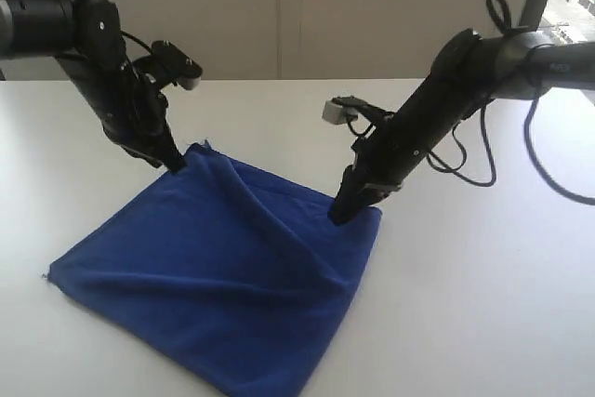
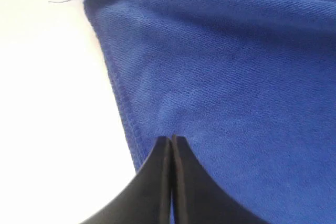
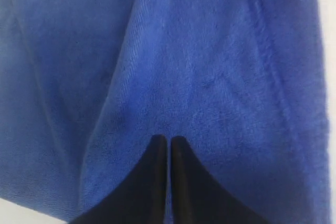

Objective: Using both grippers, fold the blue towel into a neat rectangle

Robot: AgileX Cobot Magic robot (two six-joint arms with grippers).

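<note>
The left pincer [image 2: 172, 138] has its jaws pressed together, empty, above the blue towel [image 1: 214, 276], just inside the stitched hem [image 2: 118, 85] and close to one corner. The right pincer [image 3: 168, 139] has its tips nearly touching, and it is empty above the cloth near a neighbouring corner. Away from both pincers, the towel lies spread on the white table [image 1: 483, 304].
</note>
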